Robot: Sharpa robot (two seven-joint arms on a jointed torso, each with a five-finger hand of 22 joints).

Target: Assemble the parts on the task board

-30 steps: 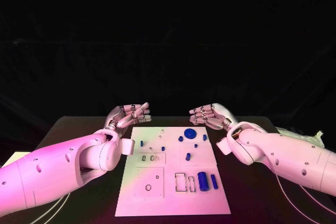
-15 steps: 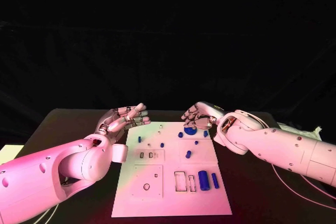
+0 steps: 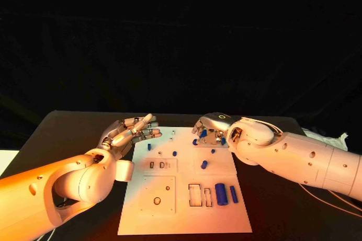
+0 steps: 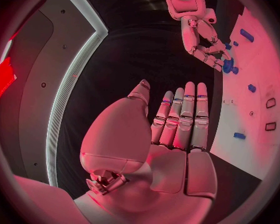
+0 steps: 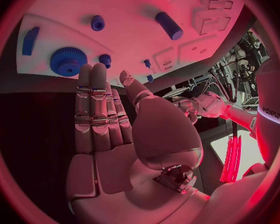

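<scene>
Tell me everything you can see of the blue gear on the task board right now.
The blue gear is a round, flat, toothed wheel, plastic-looking, with a raised hub at its centre. It lies flat near the far end of the white task board, with a smaller blue round part close beside it. The right robot hand hovers over it with fingers partly closed, holding nothing; in the right wrist view the fingertips are near the gear, and contact cannot be told.

Black table [image 3: 75, 131], white task board [image 3: 181, 220] lying flat on its middle, small blue parts [image 3: 220, 193] on the board
</scene>
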